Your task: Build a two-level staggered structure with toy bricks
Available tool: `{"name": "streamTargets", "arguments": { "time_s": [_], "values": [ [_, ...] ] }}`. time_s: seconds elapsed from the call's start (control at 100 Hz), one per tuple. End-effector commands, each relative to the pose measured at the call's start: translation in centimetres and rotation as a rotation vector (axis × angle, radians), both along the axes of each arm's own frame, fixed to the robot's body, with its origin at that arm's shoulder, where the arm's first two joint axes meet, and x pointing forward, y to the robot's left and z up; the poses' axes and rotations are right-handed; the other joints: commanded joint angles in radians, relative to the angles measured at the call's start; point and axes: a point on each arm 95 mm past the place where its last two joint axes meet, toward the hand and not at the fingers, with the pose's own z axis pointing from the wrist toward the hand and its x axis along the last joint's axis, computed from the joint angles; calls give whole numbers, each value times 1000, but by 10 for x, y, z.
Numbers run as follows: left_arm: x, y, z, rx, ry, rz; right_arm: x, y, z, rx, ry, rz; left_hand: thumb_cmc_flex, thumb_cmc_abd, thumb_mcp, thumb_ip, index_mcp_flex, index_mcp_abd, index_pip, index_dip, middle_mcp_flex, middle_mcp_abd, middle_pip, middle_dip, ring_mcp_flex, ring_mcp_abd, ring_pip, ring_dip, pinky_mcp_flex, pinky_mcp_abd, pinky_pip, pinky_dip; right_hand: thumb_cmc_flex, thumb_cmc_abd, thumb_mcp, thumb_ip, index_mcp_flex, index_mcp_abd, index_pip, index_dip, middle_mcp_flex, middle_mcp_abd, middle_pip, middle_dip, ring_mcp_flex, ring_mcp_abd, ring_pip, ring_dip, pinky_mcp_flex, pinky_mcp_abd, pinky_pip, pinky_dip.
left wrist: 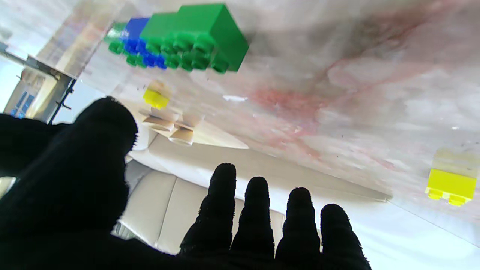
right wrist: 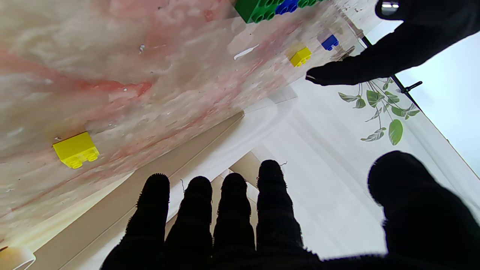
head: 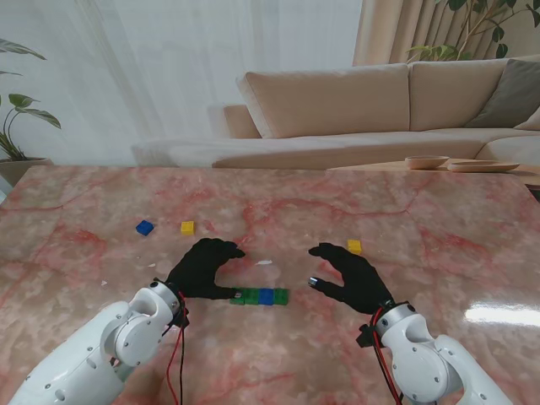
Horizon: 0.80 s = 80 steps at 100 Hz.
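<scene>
A row of green and blue bricks (head: 260,296) lies on the table between my two hands; the left wrist view shows the row (left wrist: 180,37) close up, and the right wrist view catches its end (right wrist: 262,7). My left hand (head: 202,267) is open just left of the row, thumb tip near its left end. My right hand (head: 353,275) is open to the right of it, holding nothing. Loose bricks lie farther from me: a blue brick (head: 145,227), a yellow brick (head: 187,227) and another yellow brick (head: 354,246) beside my right fingertips.
The pink marble table (head: 439,228) stretches wide on all sides. A small white scrap (head: 264,262) lies just beyond the brick row. A beige sofa (head: 371,101) and wooden dishes (head: 426,161) stand past the far edge.
</scene>
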Motion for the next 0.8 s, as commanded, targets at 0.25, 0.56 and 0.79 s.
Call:
{"name": "streamTargets", "arguments": {
  "time_s": [0.25, 0.56, 0.79],
  "values": [
    [-9, 2, 18, -190, 12, 81, 14, -11, 6, -50, 17, -24, 12, 269, -384, 95, 65, 6, -101, -66, 4, -13, -42, -106, 28, -65, -52, -101, 34, -77, 79, -123, -12, -2, 13, -2, -32, -8, -20, 13, -25, -2, -5, 2, 9, -25, 2, 13, -1, -11, -8, -1],
    [-13, 13, 27, -335, 38, 159, 38, -31, 22, -145, 42, -53, -11, 425, -516, 167, 88, 3, -181, -96, 17, -5, -66, -135, 49, -59, -57, -127, 42, -68, 257, -238, -8, -82, 74, -17, -61, 44, -25, 21, -8, -4, 31, 31, 58, -23, 38, 47, 10, -7, 7, 4],
    [-19, 18, 36, -416, 53, 169, 55, -46, 37, -230, 62, -72, -33, 471, -578, 184, 73, -43, -232, -95, 22, -1, -91, -151, 103, -17, -52, -133, 20, -6, 494, -159, 18, -156, 115, -39, -94, 83, -43, 21, -10, -3, 78, 80, 82, -22, 69, 82, 13, -1, 23, 13]
  ]
}}
